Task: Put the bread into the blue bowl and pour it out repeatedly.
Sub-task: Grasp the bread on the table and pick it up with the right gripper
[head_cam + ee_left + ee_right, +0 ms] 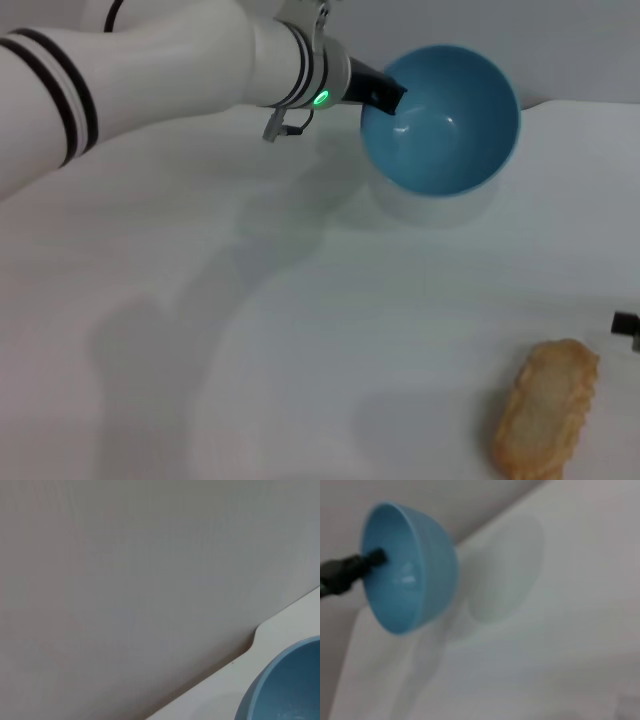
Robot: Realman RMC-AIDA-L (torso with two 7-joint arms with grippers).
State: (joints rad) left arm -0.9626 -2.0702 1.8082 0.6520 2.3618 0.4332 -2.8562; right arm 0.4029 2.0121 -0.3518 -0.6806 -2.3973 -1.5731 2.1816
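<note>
Pinching the left rim of the round, deep, light-blue smooth bowl [445, 125], the left gripper [385, 95] has its dark jaws pressed onto the wall and holds the bowl lifted off the bench and tipped, its mouth turned toward the camera and showing nothing inside. The right wrist view confirms it: the bowl hangs on its side in the air, its shadow on the surface beside it. The elongated ridged toy loaf of bread [545, 420] lies plain tan side up on the bench, well apart from the bowl, at the near right. I judge this a pour just completed — the bread is out, and the next cycle needs the bowl set upright and the loaf put back in. The right gripper [625, 325] shows only as a dark tip at the right edge, just above the loaf; whether its jaws are spread I cannot tell. The bench [300, 350] is plain white and smooth — behind it stands a bare grey wall [125, 580].
</note>
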